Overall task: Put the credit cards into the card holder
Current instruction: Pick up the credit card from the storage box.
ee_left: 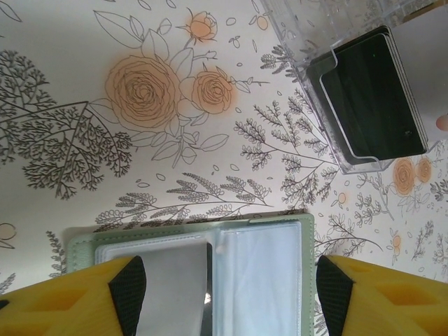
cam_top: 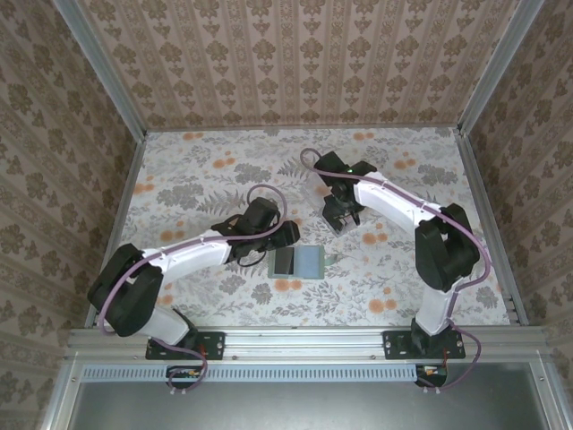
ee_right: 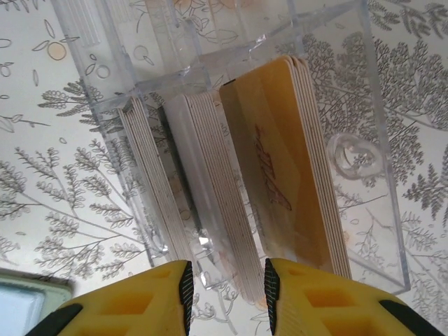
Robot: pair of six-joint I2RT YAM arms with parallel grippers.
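The sage-green card holder (cam_top: pixel 309 261) lies open on the flowered table, its clear sleeves (ee_left: pixel 262 280) facing up. On its left half a dark card edge (ee_left: pixel 206 287) shows under a grey translucent leaf. My left gripper (ee_left: pixel 231 294) is open, its fingers wide apart on either side of the holder. The credit cards stand on edge in a clear box (ee_right: pixel 364 175): an orange stack (ee_right: pixel 280 161) and two white stacks (ee_right: pixel 210 182). My right gripper (ee_right: pixel 228 287) is open just above the box, with the near end of the middle white stack between its fingertips.
The clear box (ee_left: pixel 315 42) sits behind and to the right of the holder, dark cards (ee_left: pixel 374 98) showing through its wall. A corner of the holder (ee_right: pixel 21 301) lies close to the box. Papered walls close in the table on three sides.
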